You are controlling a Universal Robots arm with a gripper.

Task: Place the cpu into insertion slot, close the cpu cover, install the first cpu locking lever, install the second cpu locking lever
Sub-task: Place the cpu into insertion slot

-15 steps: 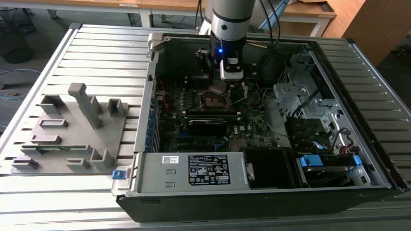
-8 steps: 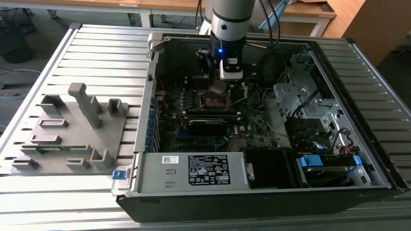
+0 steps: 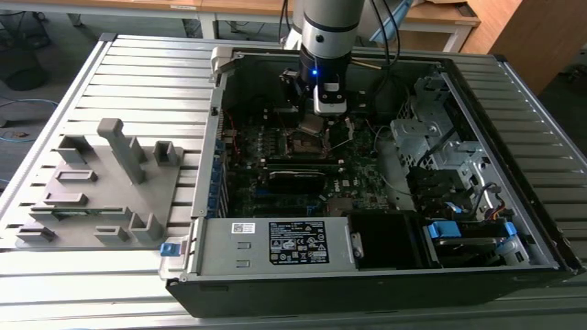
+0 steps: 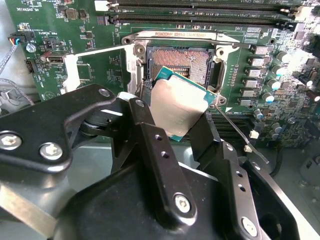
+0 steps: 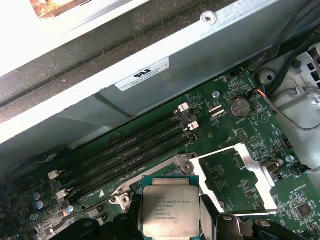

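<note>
cpu (image 4: 180, 107) is clamped by two opposite edges between the jaws of the gripper (image 4: 172, 114) and held just over the insertion slot (image 4: 182, 62), not yet seated. It is square, so no long axis is shown. It is held tilted, metal top turned up in the second wrist view, one corner pointed at the slot. The cpu cover (image 4: 70, 75) is swung open beside the slot, over the motherboard (image 4: 280, 100)

The arm (image 3: 328, 27) hangs upright, wrist downward, its claw (image 4: 174, 125) clamped on the cpu (image 4: 181, 102).
</note>
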